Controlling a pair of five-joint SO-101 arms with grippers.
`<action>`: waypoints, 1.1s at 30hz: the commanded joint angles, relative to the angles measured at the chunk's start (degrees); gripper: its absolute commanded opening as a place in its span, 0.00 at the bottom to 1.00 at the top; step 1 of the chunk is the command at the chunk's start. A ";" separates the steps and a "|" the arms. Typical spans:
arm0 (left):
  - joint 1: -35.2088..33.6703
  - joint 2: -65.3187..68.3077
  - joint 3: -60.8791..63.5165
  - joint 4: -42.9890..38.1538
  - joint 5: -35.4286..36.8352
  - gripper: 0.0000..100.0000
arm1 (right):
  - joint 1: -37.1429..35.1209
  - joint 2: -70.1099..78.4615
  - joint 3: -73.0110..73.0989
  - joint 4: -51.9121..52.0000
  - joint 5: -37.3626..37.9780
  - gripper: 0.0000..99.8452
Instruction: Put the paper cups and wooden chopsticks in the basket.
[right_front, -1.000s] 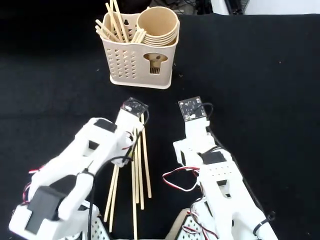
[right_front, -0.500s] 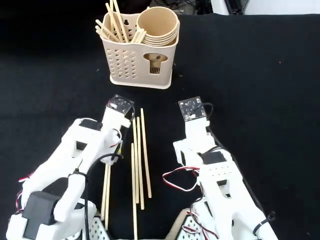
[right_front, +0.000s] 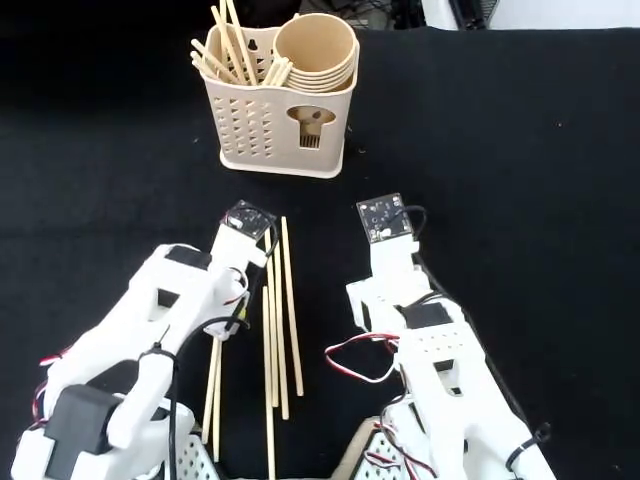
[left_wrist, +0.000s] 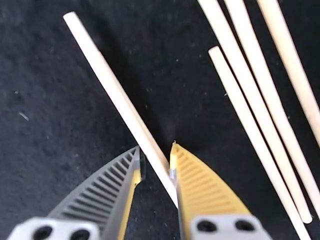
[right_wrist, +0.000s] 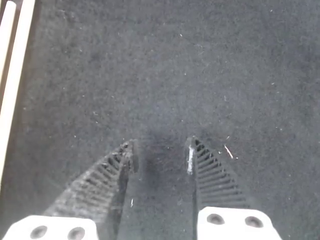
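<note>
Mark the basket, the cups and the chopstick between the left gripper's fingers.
Basket (right_front: 250, 125): high view, perforated front wall.
Cups (right_front: 316, 48): high view, inside of the top cup.
Chopstick (left_wrist: 117, 97): left wrist view, middle of the shaft.

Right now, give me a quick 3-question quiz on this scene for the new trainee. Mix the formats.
1. Multiple choice: what lies between the fingers of the left hand? A) a paper cup B) a chopstick C) nothing
2. True or false: the paper cups sit stacked inside the basket.
3. Short answer: what is under the open right hand?

Key
1. B
2. True
3. Bare black cloth; the hand holds nothing.
</note>
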 joint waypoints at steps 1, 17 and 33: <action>0.84 -1.05 0.66 0.53 -0.35 0.12 | 0.26 -1.27 -0.31 -1.14 0.00 0.17; 1.01 -1.14 0.66 0.88 -0.44 0.03 | 0.26 -1.27 -0.31 -1.14 0.00 0.17; 0.92 -1.23 -18.24 11.96 2.90 0.03 | 0.26 -1.27 -0.31 -1.14 0.00 0.17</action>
